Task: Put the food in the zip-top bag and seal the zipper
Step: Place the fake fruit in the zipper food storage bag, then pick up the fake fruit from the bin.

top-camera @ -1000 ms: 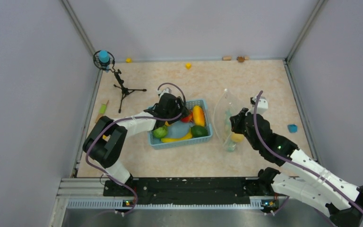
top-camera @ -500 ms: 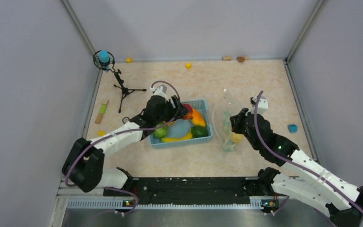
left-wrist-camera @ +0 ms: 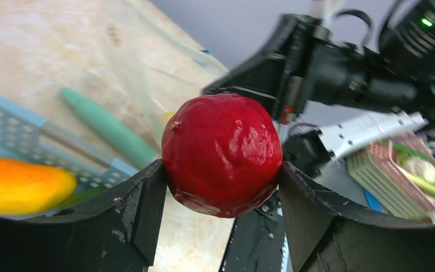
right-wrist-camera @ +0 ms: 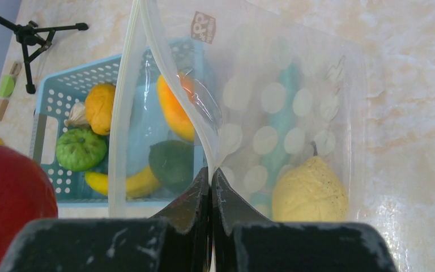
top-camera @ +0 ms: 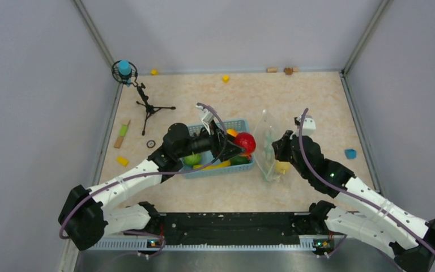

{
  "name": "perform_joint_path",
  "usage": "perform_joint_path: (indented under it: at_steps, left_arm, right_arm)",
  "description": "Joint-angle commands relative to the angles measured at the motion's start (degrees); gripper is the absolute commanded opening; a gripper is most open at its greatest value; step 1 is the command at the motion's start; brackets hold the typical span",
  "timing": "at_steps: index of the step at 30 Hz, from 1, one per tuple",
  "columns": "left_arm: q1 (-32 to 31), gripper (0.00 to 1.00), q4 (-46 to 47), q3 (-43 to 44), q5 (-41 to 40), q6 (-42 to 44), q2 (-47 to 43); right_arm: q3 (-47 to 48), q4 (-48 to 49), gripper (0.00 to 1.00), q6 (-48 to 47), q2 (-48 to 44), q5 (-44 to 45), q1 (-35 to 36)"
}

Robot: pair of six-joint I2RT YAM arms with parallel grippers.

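Left gripper (left-wrist-camera: 221, 170) clasps glossy red toy fruit (left-wrist-camera: 222, 150); right wrist view shows right gripper (right-wrist-camera: 210, 177) pinching clear plastic bag (right-wrist-camera: 294, 73), yellow pear (right-wrist-camera: 308, 191) inside

Between the left fingers (left-wrist-camera: 119, 226): one red fruit (left-wrist-camera: 221, 153). Pinched by the right fingers (right-wrist-camera: 187, 226): one zip-top bag (right-wrist-camera: 328, 73), and in it, beyond the fingertips, one yellow pear (right-wrist-camera: 310, 190); on the table behind the bag is one teal stick (right-wrist-camera: 283, 122). To the left of these fingers is one blue basket (right-wrist-camera: 41, 133) with two orange fruits (right-wrist-camera: 100, 107) (right-wrist-camera: 173, 110), two green ones (right-wrist-camera: 80, 149) (right-wrist-camera: 171, 161) and one banana (right-wrist-camera: 127, 182). On the table are three yellow blocks (top-camera: 154, 72) (top-camera: 225, 78) (top-camera: 123, 161) and one blue block (top-camera: 350, 153).
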Motion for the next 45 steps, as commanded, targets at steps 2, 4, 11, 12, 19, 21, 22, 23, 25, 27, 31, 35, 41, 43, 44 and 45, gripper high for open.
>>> perform_joint_path:
  at_steps: [2, 4, 11, 12, 19, 21, 22, 23, 25, 27, 31, 35, 41, 43, 44, 45]
  left_arm:
    - [-2.9, 0.35, 6.7, 3.2, 6.4, 4.1, 1.1]
    - [-4.2, 0.36, 5.0, 4.7, 3.9, 4.8, 3.1]
    - [-6.3, 0.37, 5.3, 7.2, 0.9, 3.7, 9.4]
    - [-6.5, 0.37, 5.0, 7.5, 0.3, 3.7, 9.9]
    - [-8.3, 0.59, 0.2, 8.2, -8.6, 6.2, 10.5]
    - [-8.7, 0.75, -0.2, 8.1, -9.4, 6.4, 10.5]
    - [-8.8, 0.82, -0.3, 8.1, -9.1, 6.4, 10.5]
    - [-8.8, 0.86, -0.4, 8.2, -8.6, 6.5, 10.5]
    - [-8.9, 0.89, -0.9, 8.3, -8.1, 6.8, 10.3]
    - [-9.0, 0.9, -1.3, 8.3, -8.9, 6.9, 10.0]
    - [-9.2, 0.92, -2.0, 7.9, -9.3, 6.9, 8.7]
    - [-9.2, 0.96, -3.3, 7.1, -9.4, 7.7, 6.2]
    - [-9.2, 0.97, -6.0, 3.7, -17.4, 8.5, 0.0]
    - [-9.2, 0.97, -6.2, 1.7, -25.1, 7.8, -2.0]
    - [-9.2, 0.97, -6.6, 1.0, -29.4, 7.6, -3.0]
    - [-9.1, 0.97, -7.4, 0.3, -34.1, 7.1, -3.7]
  right_arm:
    - [1.4, 2.0, 0.0, -1.2, 0.4, -3.1, -0.1]
    - [1.3, 2.1, 0.0, -1.3, 0.3, -3.7, -0.1]
    - [1.4, 2.4, 0.0, -1.6, 0.2, -5.7, -0.1]
    - [1.5, 2.4, 0.0, -1.7, 0.2, -5.9, -0.1]
    - [1.0, 3.0, 0.0, -1.8, -0.9, -7.1, -0.1]
    - [1.0, 3.1, 0.0, -1.8, -1.0, -7.2, -0.1]
    - [1.0, 3.1, 0.0, -1.9, -1.1, -7.3, -0.1]
    - [1.0, 3.1, 0.0, -1.9, -1.0, -7.4, -0.1]
    - [0.9, 3.3, 0.0, -1.9, -1.0, -7.3, -0.1]
    - [0.9, 3.4, 0.0, -1.8, -0.8, -7.2, -0.1]
    - [1.1, 3.2, 0.0, -1.8, -0.8, -8.7, -0.1]
    - [0.8, 3.2, 0.0, -1.6, -1.2, -7.4, -0.1]
    - [0.9, 2.9, 0.0, -1.6, -1.3, -5.8, -0.1]
    - [1.0, 2.3, 0.0, -1.5, -1.4, -5.2, -0.1]
    - [1.1, 2.1, 0.0, -1.5, -1.3, -4.8, -0.1]
    - [1.1, 1.9, 0.0, -1.6, -1.4, -4.0, -0.1]
